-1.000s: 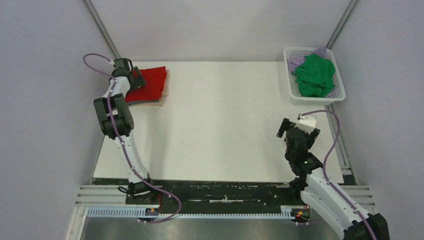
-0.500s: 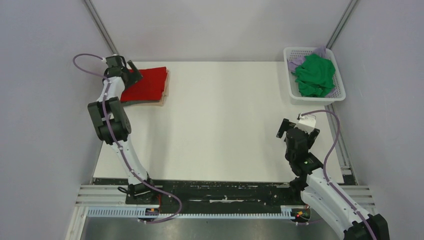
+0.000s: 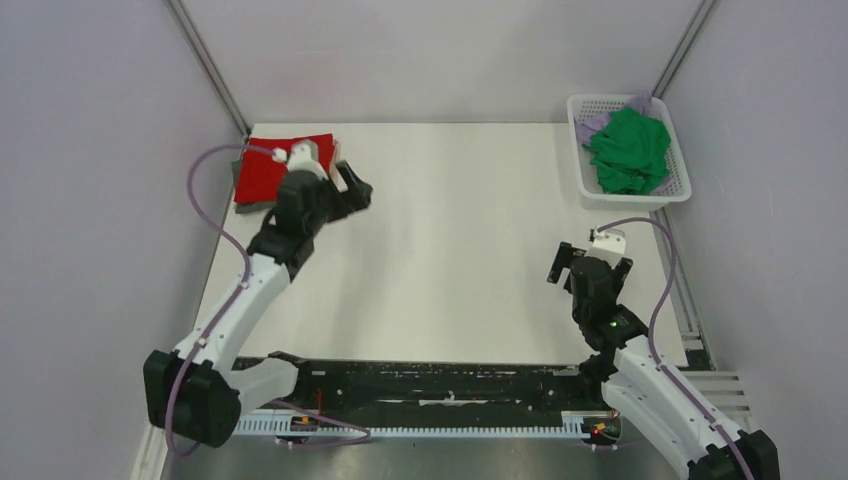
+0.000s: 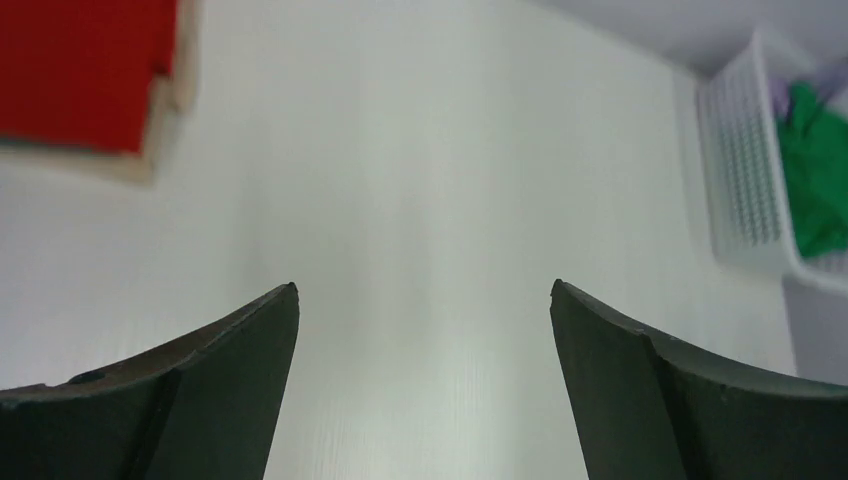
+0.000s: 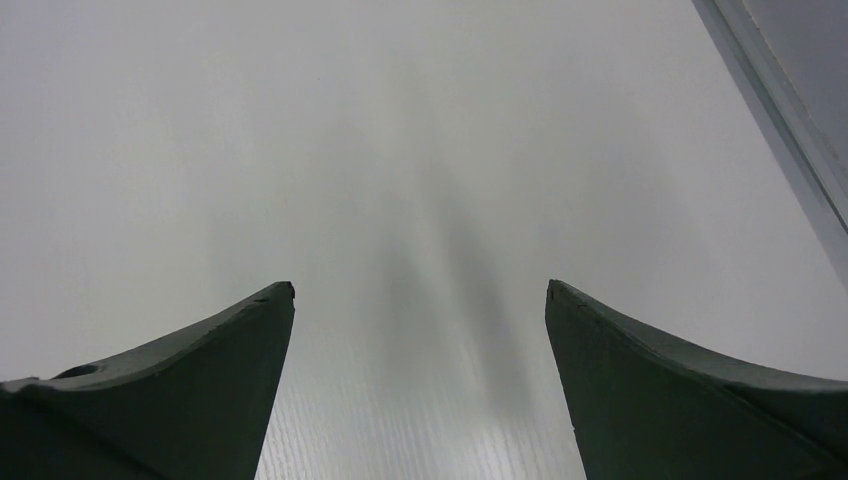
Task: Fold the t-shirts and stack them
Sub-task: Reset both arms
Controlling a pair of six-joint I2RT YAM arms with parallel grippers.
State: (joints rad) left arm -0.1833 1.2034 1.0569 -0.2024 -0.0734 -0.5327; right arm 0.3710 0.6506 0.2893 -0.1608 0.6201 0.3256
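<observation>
A white table (image 3: 450,250) fills the grey-walled booth. At its far right corner, a white plastic lattice basket (image 3: 577,140) holds a crumpled green cloth t-shirt (image 3: 628,150) and a pale lilac one (image 3: 592,125). Well left of the basket, a folded bright red t-shirt (image 3: 262,175) tops a tan one (image 4: 165,110). The left gripper (image 4: 423,290), spread wide and empty, hangs just basket-side of that stack. The right gripper (image 5: 420,288), equally wide and empty, hovers near the basket's near end.

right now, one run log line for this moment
left gripper open, empty | right gripper open, empty | red t-shirt folded, far left | green t-shirt in basket
</observation>
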